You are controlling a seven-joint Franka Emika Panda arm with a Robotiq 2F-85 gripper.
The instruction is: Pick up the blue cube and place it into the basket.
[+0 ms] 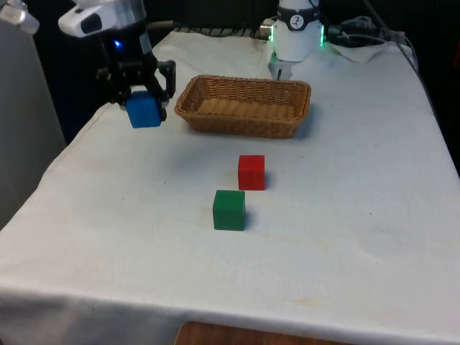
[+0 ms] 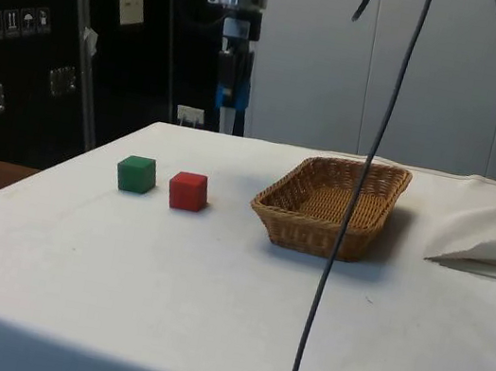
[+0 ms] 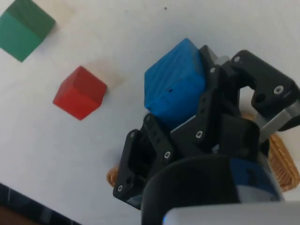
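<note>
You have three cubes and one basket in view. Nearest the front camera on the surface sits one green cube, with one red cube just beyond it, near but not touching. Farther back stands the single wicker basket, which holds nothing. The blue cube is off the surface, held in the air at the front view's left of the basket, beside its short end and not over it. The jaws are closed on this cube: the gripper clamps two opposite faces, and the cube projects below the fingers. The blue cube is solid bright blue with a finely ribbed surface.
</note>
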